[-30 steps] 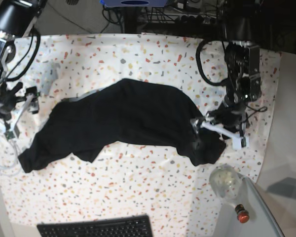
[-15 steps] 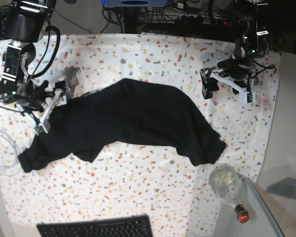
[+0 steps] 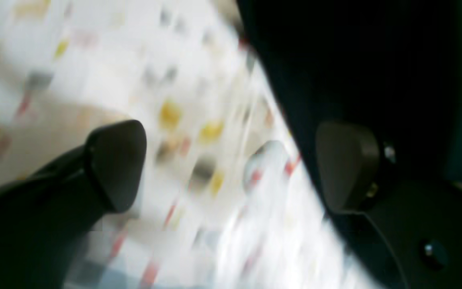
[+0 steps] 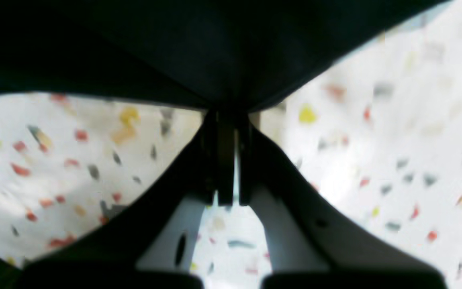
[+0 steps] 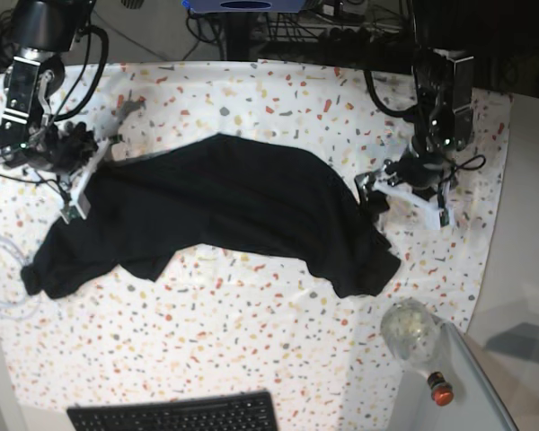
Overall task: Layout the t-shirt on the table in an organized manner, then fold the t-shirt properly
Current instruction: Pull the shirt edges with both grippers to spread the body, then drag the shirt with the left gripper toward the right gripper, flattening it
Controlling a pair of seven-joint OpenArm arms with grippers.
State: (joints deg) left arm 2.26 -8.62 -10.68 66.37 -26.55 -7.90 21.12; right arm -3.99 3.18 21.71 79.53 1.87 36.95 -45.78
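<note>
White speckled cover, flecked red, orange, yellow and grey, spreads over the one table (image 5: 278, 350), the largest thing in the base view. On it lies one black t-shirt (image 5: 225, 211), stretched in a long arch across the middle of the table, one end bunched near the table's left edge in that view and the other end rumpled toward the lower right. The cloth is creased and not flat.

Two robot arms stand over the table, one at each end of the shirt. The right gripper (image 4: 227, 120) sits at the shirt's upper left part in the base view; in its wrist camera its two fingers are pressed together with a fold of the black fabric pinched between them, the cloth draping over and above the tips. The left gripper (image 5: 404, 191) hovers just beside the shirt's right end in the base view. Its wrist camera, badly blurred, shows two dark fingers (image 3: 114, 164) spread wide apart with bare speckled cover between them and the black cloth close by one finger; whether that finger touches the cloth I cannot tell.

Smaller things sit along the near edge: one black keyboard (image 5: 175, 415) at the bottom, one clear rounded glass object (image 5: 411, 330) by the table's lower right corner, and beside it one small dark item with a red top (image 5: 441, 389) on a grey surface.
</note>
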